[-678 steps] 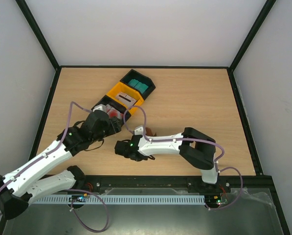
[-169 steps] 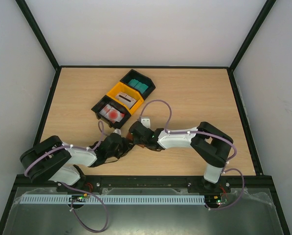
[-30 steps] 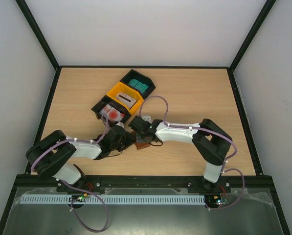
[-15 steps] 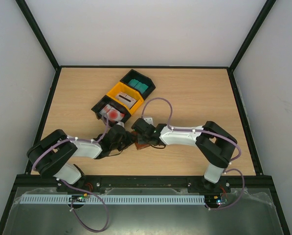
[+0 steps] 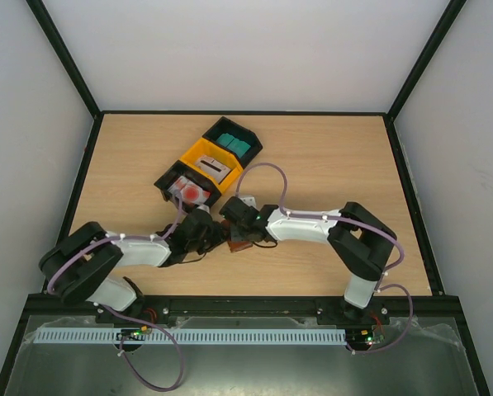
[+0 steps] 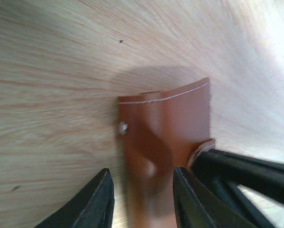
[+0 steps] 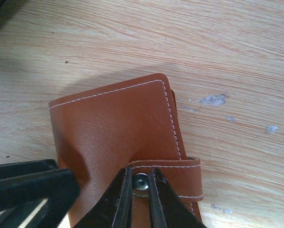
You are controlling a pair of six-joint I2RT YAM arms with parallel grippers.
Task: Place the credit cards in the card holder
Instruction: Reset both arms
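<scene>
Top view: the left pincer [image 5: 215, 238] and right pincer [image 5: 234, 224] meet over the small brown leather card holder [image 5: 243, 242]. Beyond them, a row of black and yellow plastic bins [image 5: 195, 153] holds credit cards [image 5: 234, 147].

Left wrist: the black fingers [image 6: 96, 204] stand partly apart astride the holder's near end, with bare wood beside one finger and nothing clamped.

Right wrist: the tips are nearly together, either side of the metal snap [image 7: 141, 181] on the holder's strap. Whether they pinch it, I cannot tell.

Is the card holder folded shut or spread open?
Folded shut: the card holder shows only its outer cover, strap wrapped over the edge.
</scene>
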